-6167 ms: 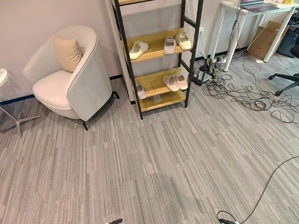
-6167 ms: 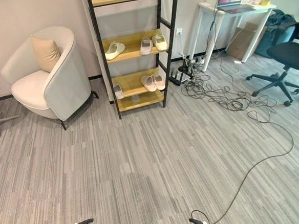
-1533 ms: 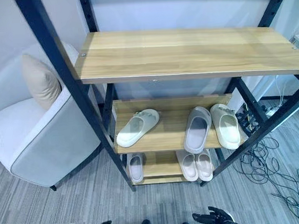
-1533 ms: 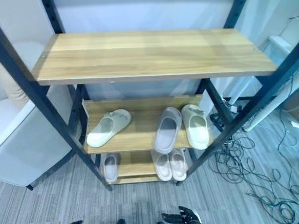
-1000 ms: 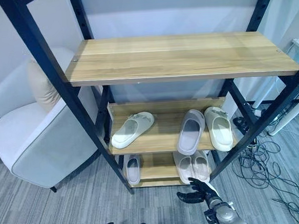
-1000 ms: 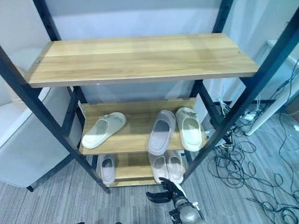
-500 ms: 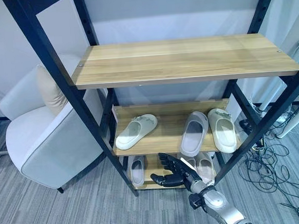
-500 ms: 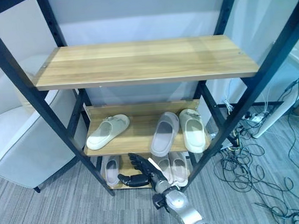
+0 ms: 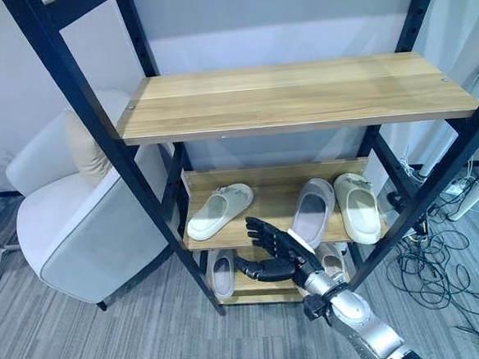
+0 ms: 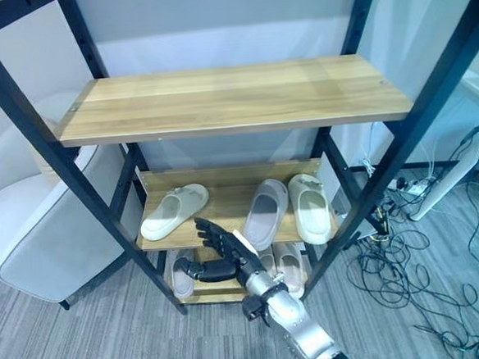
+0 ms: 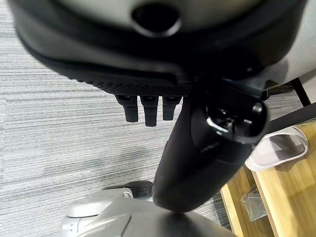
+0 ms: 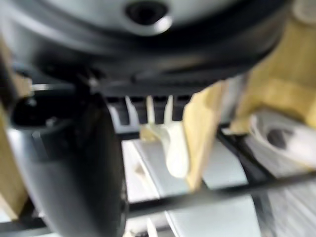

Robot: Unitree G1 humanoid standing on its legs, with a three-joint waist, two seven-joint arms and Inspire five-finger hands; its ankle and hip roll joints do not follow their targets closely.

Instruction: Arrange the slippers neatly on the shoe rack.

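Right hand [image 9: 276, 251], fingers spread and empty, before the shoe rack [image 9: 299, 93] front edge, near skewed cream slipper [image 9: 219, 211].

Shoe rack [image 9: 295, 97]: matt pale wood shelves, black metal frame. Slippers [image 9: 219, 210]: smooth, matt, rubbery-looking. Right hand [image 9: 279, 251]: dark, faintly glossy plastic. Armchair [image 9: 79, 232]: soft pale cloth. Floor [image 9: 70, 339]: rough striped grey carpet.

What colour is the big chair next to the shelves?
The armchair is white, clearest in the left eye view.
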